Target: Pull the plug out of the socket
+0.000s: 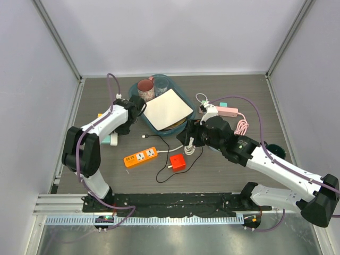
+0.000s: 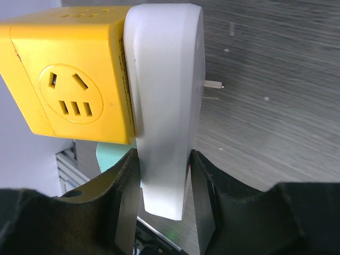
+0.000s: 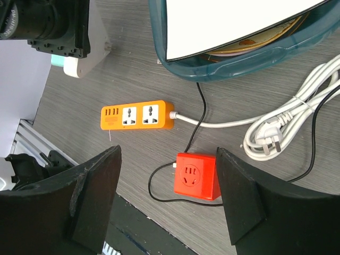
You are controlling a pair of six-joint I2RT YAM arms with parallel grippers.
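My left gripper is shut on a white plug, one finger on each flat side. A yellow cube socket lies flush against the plug's left face. Two bare metal prongs stick out of the plug's right face, away from the cube. In the top view the left gripper is at the table's left, by the white plug. The plug also shows in the right wrist view. My right gripper is open and empty, hanging above a red cube socket.
An orange power strip and the red cube with a black cable lie mid-table. A teal tub holds a white board and cups. A pink power strip and a coiled white cable lie at right. A teal block sits behind the plug.
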